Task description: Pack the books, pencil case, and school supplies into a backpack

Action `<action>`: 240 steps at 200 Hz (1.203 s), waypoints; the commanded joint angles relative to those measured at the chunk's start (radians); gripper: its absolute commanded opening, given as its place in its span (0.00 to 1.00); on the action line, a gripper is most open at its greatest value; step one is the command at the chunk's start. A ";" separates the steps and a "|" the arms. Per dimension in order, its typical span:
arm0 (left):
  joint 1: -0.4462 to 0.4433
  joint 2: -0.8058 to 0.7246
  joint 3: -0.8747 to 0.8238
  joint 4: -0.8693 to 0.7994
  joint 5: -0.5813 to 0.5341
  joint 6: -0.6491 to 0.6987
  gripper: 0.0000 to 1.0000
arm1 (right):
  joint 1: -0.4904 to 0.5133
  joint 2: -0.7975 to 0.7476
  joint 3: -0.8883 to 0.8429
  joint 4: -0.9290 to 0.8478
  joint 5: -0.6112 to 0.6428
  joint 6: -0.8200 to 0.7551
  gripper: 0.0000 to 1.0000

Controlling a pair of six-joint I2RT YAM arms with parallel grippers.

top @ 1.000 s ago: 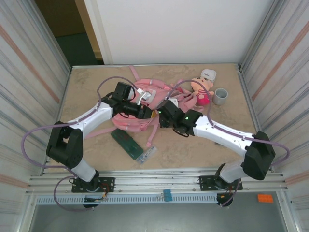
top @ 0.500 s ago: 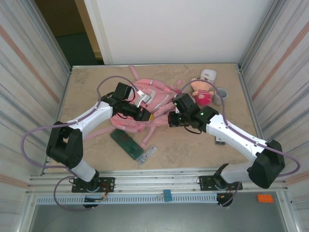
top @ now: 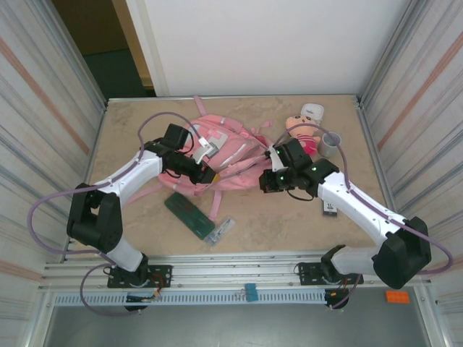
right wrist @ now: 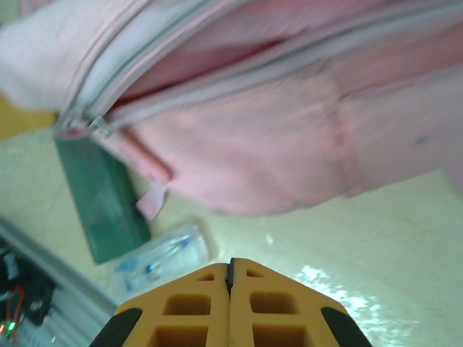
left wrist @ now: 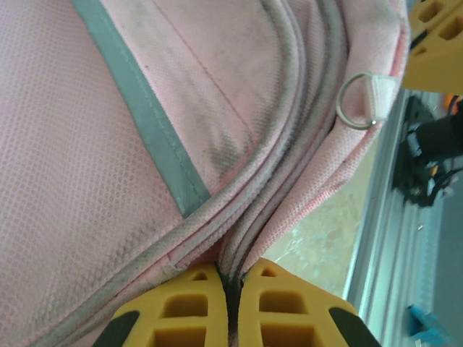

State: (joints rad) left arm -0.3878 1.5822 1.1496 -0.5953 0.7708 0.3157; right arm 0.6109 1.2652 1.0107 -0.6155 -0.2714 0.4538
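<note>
The pink backpack (top: 226, 153) lies flat in the middle of the table. My left gripper (top: 205, 176) is shut on the piped seam at its near left edge; in the left wrist view the yellow fingers (left wrist: 188, 303) pinch that seam of the backpack (left wrist: 108, 144). My right gripper (top: 266, 181) is shut and empty, hovering just right of the bag; its wrist view shows the backpack (right wrist: 275, 137) with its zip partly open. The dark green pencil case (top: 189, 215) (right wrist: 101, 199) and the clear bluish pen-like supply (top: 222, 230) (right wrist: 159, 256) lie on the table in front of the bag.
A pink plush doll (top: 304, 134), a grey cup (top: 330, 144) and a small white thing (top: 312, 112) stand at the back right. A small dark flat piece with a pale label (top: 330, 207) lies by the right forearm; I cannot tell whether it is a book. Striped curtains close both sides.
My right gripper drew back to the right, off the backpack, and its jaws closed. My left gripper, still shut on the seam, shifted left and the bag moved with it.
</note>
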 commanded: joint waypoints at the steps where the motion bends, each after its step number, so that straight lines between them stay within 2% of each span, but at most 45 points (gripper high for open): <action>1: 0.009 -0.036 0.007 -0.055 0.006 0.121 0.00 | 0.047 -0.010 -0.029 0.037 -0.082 -0.041 0.00; 9: 0.010 -0.037 0.013 -0.056 0.023 0.118 0.00 | 0.068 -0.013 -0.036 0.054 -0.050 -0.032 0.00; 24: 0.009 -0.041 0.012 -0.056 0.086 0.117 0.00 | 0.088 -0.038 -0.063 0.131 -0.022 -0.009 0.18; 53: 0.009 -0.061 -0.018 -0.017 0.147 0.062 0.00 | 0.090 -0.049 -0.100 0.327 -0.027 0.069 0.36; 73: 0.009 -0.077 -0.035 0.014 0.169 0.031 0.00 | 0.106 -0.016 -0.081 0.357 0.037 0.096 0.41; 93: 0.009 -0.086 -0.044 0.039 0.194 0.009 0.00 | 0.110 0.026 -0.053 0.373 0.055 0.099 0.42; 137: 0.009 -0.086 -0.031 0.049 0.217 -0.008 0.00 | 0.139 0.104 0.000 0.371 0.073 0.075 0.40; 147: 0.010 -0.086 -0.031 0.054 0.221 -0.013 0.00 | 0.143 0.108 -0.001 0.377 0.082 0.076 0.33; 166: 0.009 -0.084 -0.032 0.062 0.212 -0.021 0.00 | 0.149 0.103 0.000 0.368 0.115 0.080 0.13; 184: 0.009 -0.079 -0.034 0.058 0.163 -0.026 0.00 | 0.152 0.087 0.010 0.306 0.184 0.089 0.00; 240: 0.010 -0.072 -0.041 -0.002 0.016 0.046 0.00 | 0.108 0.035 0.022 0.067 0.343 0.095 0.00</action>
State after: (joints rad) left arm -0.3923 1.5551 1.1084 -0.5564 0.8238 0.3344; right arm 0.7616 1.3411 1.0073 -0.3710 -0.0666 0.5411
